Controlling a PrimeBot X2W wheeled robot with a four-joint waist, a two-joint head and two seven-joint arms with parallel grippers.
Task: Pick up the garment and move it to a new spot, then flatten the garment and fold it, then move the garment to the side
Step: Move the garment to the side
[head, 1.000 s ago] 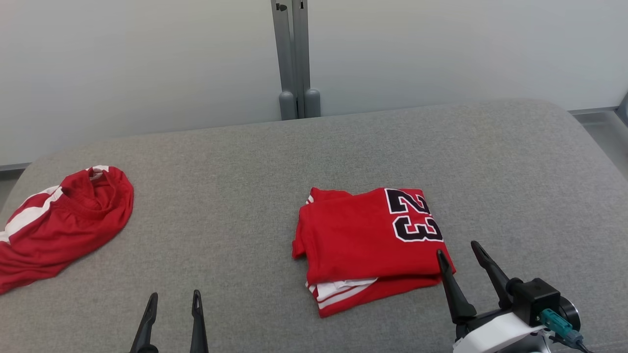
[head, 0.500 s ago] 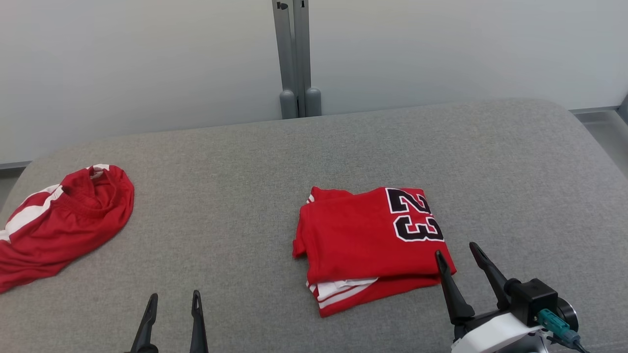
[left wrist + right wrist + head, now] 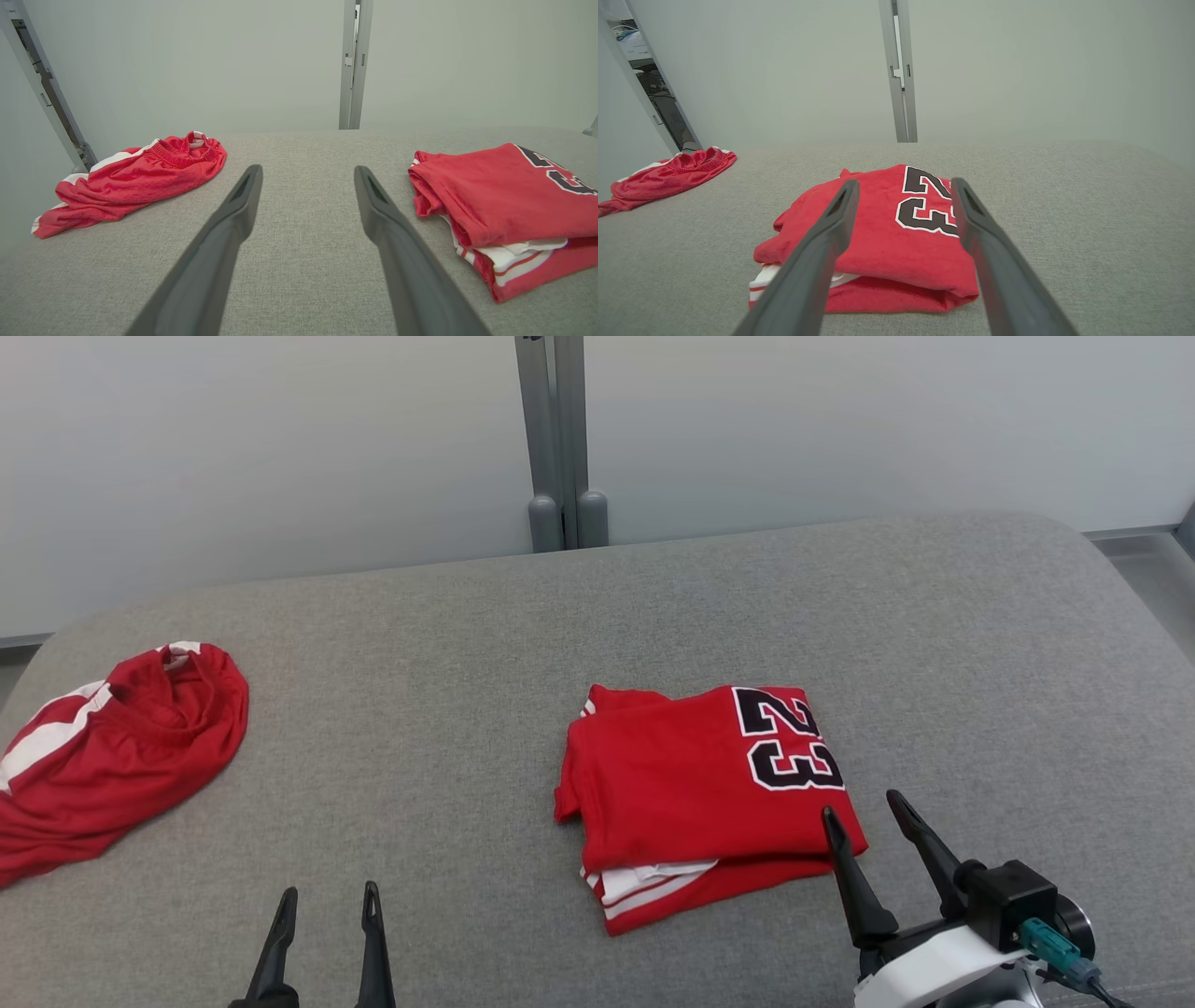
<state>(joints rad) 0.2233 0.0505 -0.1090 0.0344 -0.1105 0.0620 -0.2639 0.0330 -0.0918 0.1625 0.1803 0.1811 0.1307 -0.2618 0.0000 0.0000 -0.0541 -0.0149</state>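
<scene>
The garment (image 3: pixel 691 793) is a red jersey with a black "23", folded into a rectangle on the grey padded surface (image 3: pixel 448 709), right of centre. White striped layers stick out at its near edge. My right gripper (image 3: pixel 859 805) hovers open at the jersey's near right corner, its fingers pointing across the jersey (image 3: pixel 878 233) in the right wrist view, where the gripper (image 3: pixel 904 183) holds nothing. Near the front edge, left of the jersey (image 3: pixel 504 196), my left gripper (image 3: pixel 327 894) is open and empty. The left wrist view shows this gripper (image 3: pixel 307 170) over bare surface.
A second red garment with white stripes (image 3: pixel 112 737) lies crumpled at the surface's far left edge. A grey metal post (image 3: pixel 560 439) stands against the pale wall behind the surface. Bare padding stretches between the two garments and to the jersey's right.
The whole head picture has shifted slightly, so the camera moved. Both garments lie as before and both grippers stay open.
</scene>
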